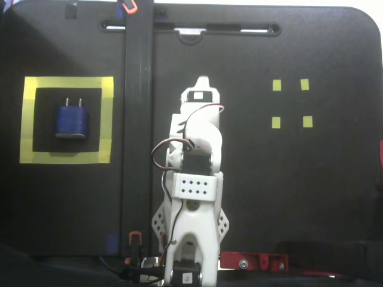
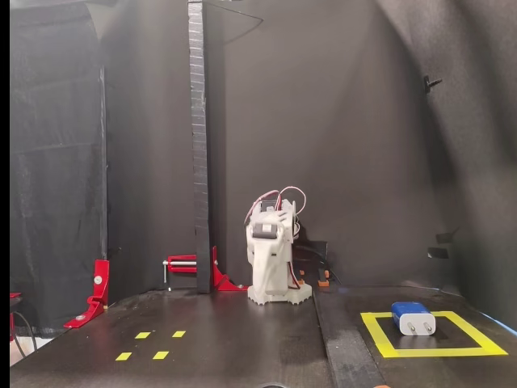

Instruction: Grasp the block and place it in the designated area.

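The block (image 2: 413, 318) lies inside the designated area (image 2: 380, 335) at the lower right of the front-facing view, so placement looks finished. Farther back the arm (image 2: 271, 259) sits folded; whether its jaws are spread, I cannot tell. Nothing more seems needed.

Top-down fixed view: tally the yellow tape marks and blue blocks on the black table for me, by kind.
Small yellow tape squares: 4
Large yellow tape square outline: 1
Dark-blue boxy block with two metal prongs, lying inside the outline: 1
Total: 6

claw (image 1: 202, 81) folded under, fingers hidden
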